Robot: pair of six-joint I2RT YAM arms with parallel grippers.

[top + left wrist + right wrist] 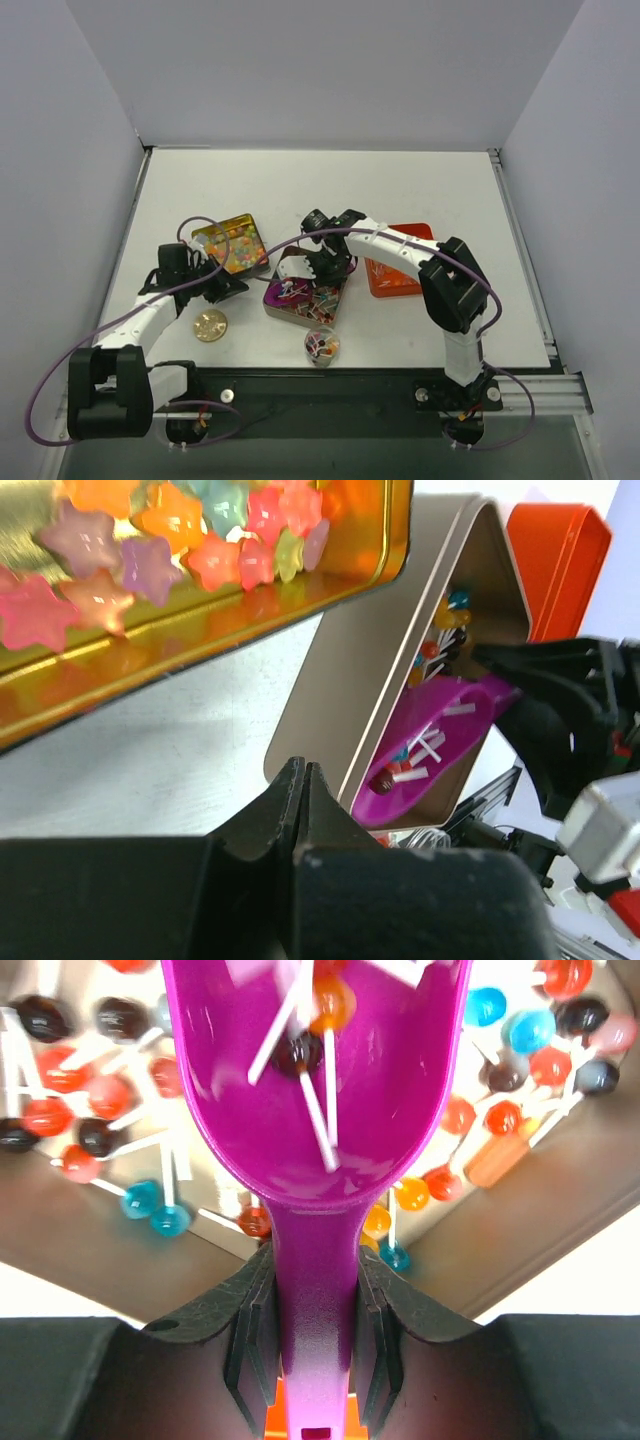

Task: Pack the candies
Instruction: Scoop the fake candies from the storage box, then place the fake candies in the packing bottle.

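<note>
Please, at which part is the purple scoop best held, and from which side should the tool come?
Grip the purple scoop by its narrow handle, coming from the handle end behind the bowl, as the right tool does. The bowl is wide and holds lollipops, so keep it level.

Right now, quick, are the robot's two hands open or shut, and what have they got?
Left gripper: shut, nothing in it.
Right gripper: shut on the scoop, by its handle.

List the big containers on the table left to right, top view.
gold tin of star candies → lollipop tin → orange tray. Skipped: gold lid and small cup, which overlap the tins sideways.
</note>
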